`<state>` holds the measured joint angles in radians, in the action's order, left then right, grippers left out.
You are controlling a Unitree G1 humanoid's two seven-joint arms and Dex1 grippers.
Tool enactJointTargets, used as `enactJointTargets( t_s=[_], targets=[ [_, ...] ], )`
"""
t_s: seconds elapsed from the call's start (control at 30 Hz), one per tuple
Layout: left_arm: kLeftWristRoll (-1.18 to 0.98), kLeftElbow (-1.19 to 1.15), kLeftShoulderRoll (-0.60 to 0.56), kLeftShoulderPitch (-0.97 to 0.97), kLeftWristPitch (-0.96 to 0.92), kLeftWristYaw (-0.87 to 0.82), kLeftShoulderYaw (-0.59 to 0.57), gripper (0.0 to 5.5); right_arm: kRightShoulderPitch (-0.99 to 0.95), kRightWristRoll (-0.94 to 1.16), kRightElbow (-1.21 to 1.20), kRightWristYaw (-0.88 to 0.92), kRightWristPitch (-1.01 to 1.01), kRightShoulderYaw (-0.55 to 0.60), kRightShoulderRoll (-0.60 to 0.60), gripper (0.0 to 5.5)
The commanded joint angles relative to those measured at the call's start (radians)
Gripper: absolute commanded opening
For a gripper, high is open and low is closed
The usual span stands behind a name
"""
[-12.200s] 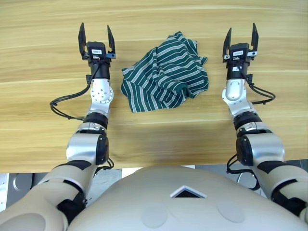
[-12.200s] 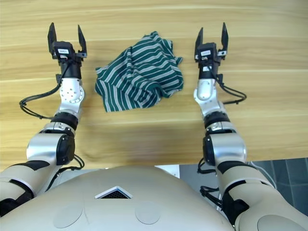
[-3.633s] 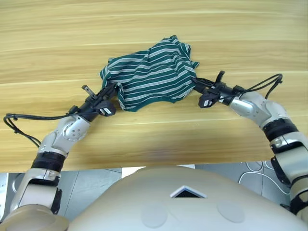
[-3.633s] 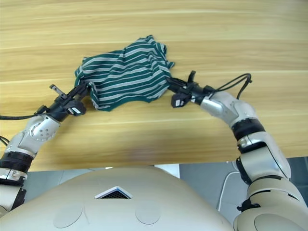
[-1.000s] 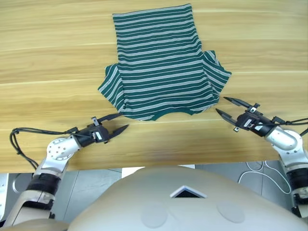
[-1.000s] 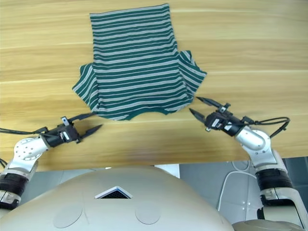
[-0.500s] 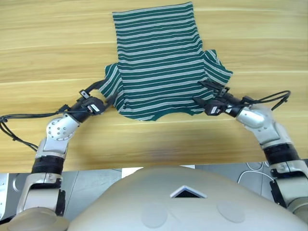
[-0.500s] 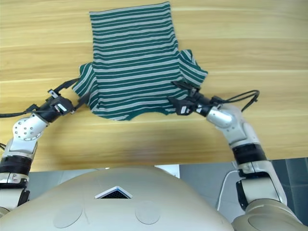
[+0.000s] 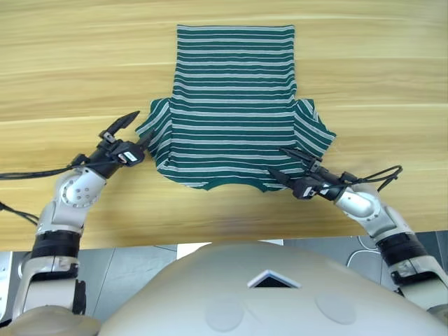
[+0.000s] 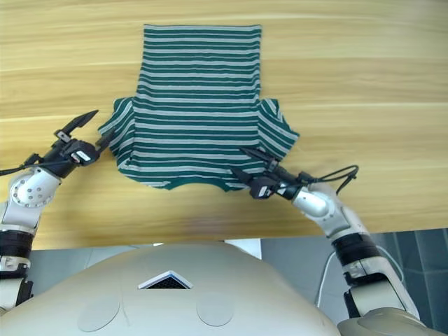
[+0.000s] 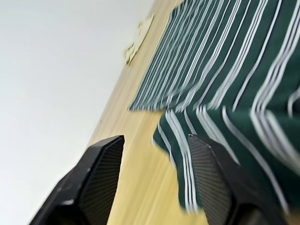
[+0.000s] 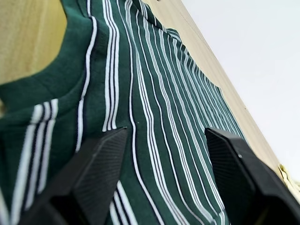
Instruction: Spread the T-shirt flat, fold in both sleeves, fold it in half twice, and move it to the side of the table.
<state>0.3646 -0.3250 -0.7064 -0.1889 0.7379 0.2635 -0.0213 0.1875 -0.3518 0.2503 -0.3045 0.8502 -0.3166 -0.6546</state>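
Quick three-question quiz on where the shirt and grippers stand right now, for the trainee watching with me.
1. True or false: the T-shirt lies spread on the table with both sleeves already folded in.
2. The right gripper is: A) shut on the collar; B) open at the shirt's near edge, by the right shoulder; C) far out on bare wood.
3. Fill in: the left gripper is open beside the shirt's ____ sleeve.

Key: 1 false, both sleeves stick out; 2 B; 3 left.
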Motion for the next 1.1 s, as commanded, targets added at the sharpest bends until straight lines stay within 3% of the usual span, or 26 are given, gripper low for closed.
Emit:
enactJointTargets(
  t_s=[0.03, 0.27, 0.57, 1.1],
  targets=[
    [0.019, 0.038, -0.037, -0.011, -0.027, -0.019, -0.03, 2.56, 0.008, -0.004, 0.006, 0.041, -0.048, 0.071, -0.01, 3.07],
    [0.296, 0.253, -0.227, -0.181, -0.126, 0.013, -0.099, 2.56, -0.003, 0.375, -0.208, -0.026, -0.05, 0.166, -0.003, 3.07],
    [0.336, 0.347, -0.207, -0.206, -0.189, 0.125, 0.065, 2.56, 0.003, 0.388, -0.27, -0.084, -0.089, 0.231, 0.004, 3.07],
    [0.427, 0.147, -0.204, 0.013, -0.25, 0.024, 0.208, 2.56, 0.021, 0.349, -0.253, -0.082, -0.094, 0.282, 0.059, 3.07]
  ],
)
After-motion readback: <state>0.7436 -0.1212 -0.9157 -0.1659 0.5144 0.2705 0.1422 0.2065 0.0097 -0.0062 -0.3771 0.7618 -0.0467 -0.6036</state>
